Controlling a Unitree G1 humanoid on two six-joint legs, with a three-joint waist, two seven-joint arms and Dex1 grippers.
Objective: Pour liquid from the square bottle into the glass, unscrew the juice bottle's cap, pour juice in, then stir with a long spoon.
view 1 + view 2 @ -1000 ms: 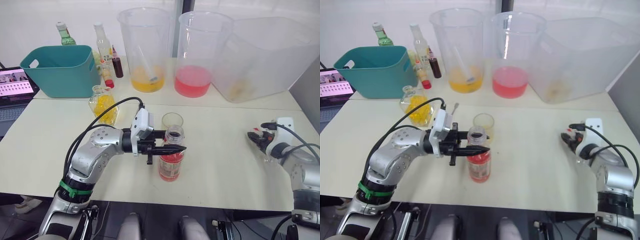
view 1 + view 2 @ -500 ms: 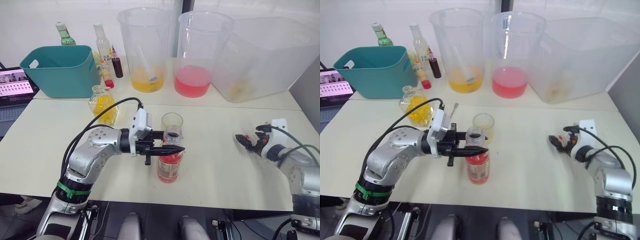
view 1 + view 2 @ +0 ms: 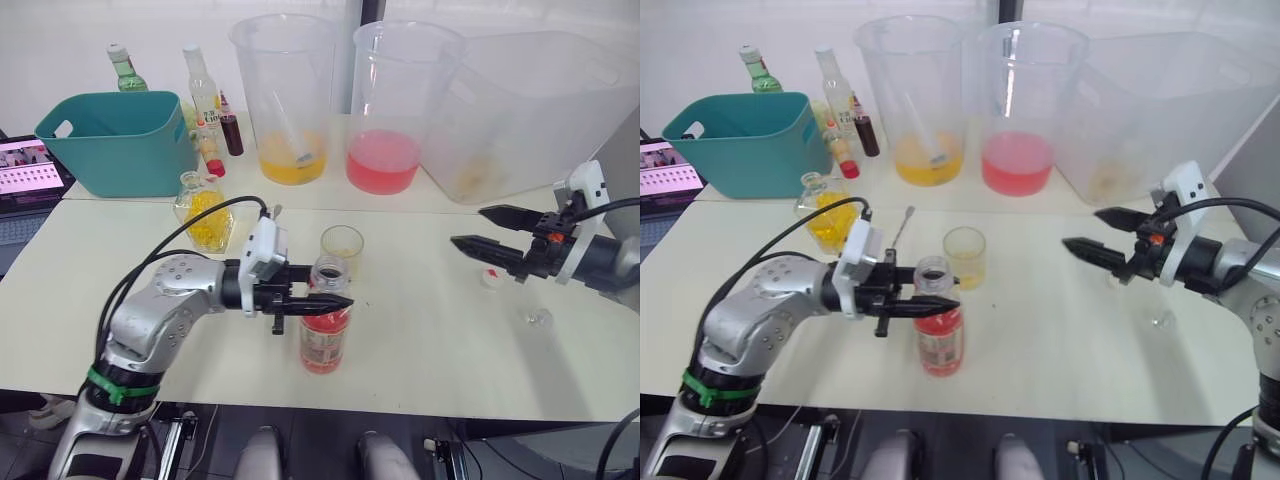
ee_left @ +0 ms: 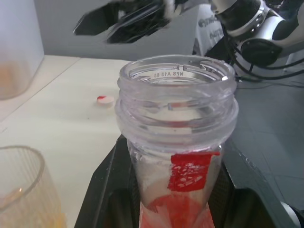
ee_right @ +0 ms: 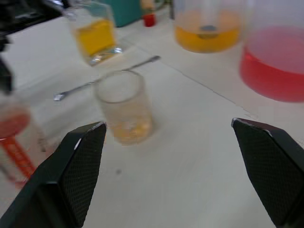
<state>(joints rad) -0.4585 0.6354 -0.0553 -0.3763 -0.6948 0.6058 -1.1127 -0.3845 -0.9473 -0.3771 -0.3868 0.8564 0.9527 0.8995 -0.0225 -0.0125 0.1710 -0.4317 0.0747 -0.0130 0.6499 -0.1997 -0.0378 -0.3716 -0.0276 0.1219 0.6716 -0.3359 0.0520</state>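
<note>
My left gripper (image 3: 332,300) is shut on the neck of the juice bottle (image 3: 324,340), which stands upright on the table with its mouth open and pink-red liquid low inside. The juice bottle's cap (image 3: 490,277) lies on the table to the right. Above and beside the cap, my right gripper (image 3: 467,227) hovers open with nothing between its fingers. Just behind the juice bottle stands the glass (image 3: 342,250), with a little yellow liquid in it. The square bottle (image 3: 205,210) is at the left. The long spoon (image 3: 902,225) lies between the square bottle and the glass.
A teal basket (image 3: 110,140) and a laptop (image 3: 25,170) are at the far left. Slim bottles (image 3: 205,90), a jug of yellow liquid (image 3: 290,100), a jug of pink liquid (image 3: 395,110) and a big clear tub (image 3: 530,110) line the back. A small clear object (image 3: 538,318) lies near the right edge.
My right gripper has let go of the cap, which now lies on the table. It has risen, opened and moved toward the centre. My left gripper keeps its hold on the juice bottle.
</note>
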